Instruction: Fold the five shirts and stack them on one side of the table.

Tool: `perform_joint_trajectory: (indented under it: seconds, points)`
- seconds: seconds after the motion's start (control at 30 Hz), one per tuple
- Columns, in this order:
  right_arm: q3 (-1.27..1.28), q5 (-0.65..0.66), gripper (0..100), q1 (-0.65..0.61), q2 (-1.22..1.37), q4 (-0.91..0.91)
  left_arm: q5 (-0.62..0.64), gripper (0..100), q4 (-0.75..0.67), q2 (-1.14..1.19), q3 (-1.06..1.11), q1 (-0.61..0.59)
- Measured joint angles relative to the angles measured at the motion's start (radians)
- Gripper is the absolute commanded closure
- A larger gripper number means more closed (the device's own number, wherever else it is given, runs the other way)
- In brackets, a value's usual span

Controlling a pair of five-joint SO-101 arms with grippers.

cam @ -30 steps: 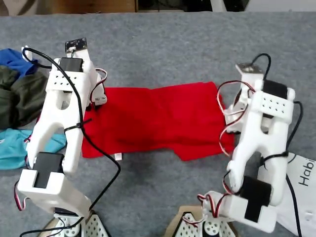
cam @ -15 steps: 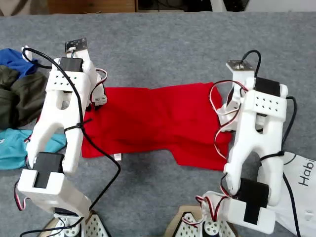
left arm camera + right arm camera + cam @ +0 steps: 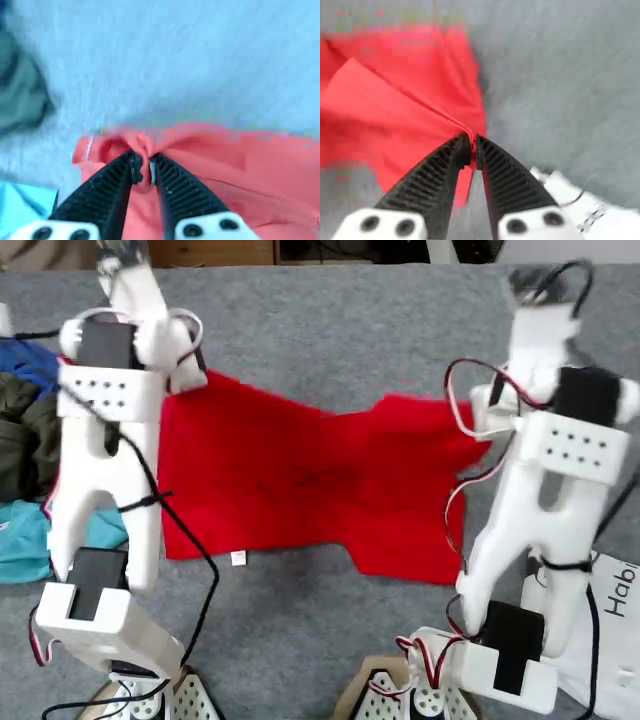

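**Corners of red shirt [image 3: 300,480] pinched, both ends under the arms**

In the high view the left arm [image 3: 105,470] covers the shirt's 9 o'clock end. The right arm [image 3: 545,510] covers its 3 o'clock end, so both gripped spots sit beneath white plastic there. Each wrist view smears toward its far edge, and the cloth's outline there is hard to read.

A grey, felt-like table cover [image 3: 330,330] runs under everything, with a wooden strip [image 3: 210,250] along the 12 o'clock edge. At 9 o'clock, cut by the frame, lie a bunched blue garment [image 3: 25,365], a dark green garment [image 3: 25,435] and a teal garment [image 3: 20,540]. A white printed sheet [image 3: 610,620] at 4 o'clock is partly behind the right arm.

The red shirt lies spread and wrinkled across the middle, its far corners drawn out toward 10 and 2 o'clock. Its near hem is uneven, with a flap reaching toward 5 o'clock and a small white tag [image 3: 238,558] at 7 o'clock. The left gripper [image 3: 142,170] is clamped on a bunched corner. The right gripper [image 3: 472,150] is clamped on a folded edge.
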Motion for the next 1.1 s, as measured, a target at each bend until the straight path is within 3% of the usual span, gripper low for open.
perform_joint_trajectory:
  seconds: [0.3, 0.57, 0.9, 1.1]
  points:
    - [-0.603, -0.094, 99.4, -0.002, -0.003, -0.04, 0.002, 98, 0.064, 0.0, -0.508, -0.021]
    - [-0.856, -0.097, 99.4, -0.003, -0.025, -0.255, -0.061, 98, 0.1, -0.002, -0.753, -0.087]
    - [-1.003, -0.097, 99.4, -0.005, -0.026, -0.431, -0.097, 98, 0.127, -0.075, -0.772, -0.166]
    - [-1.102, -0.097, 99.4, -0.005, -0.034, -0.336, -0.097, 98, 0.129, -0.293, -0.497, -0.173]
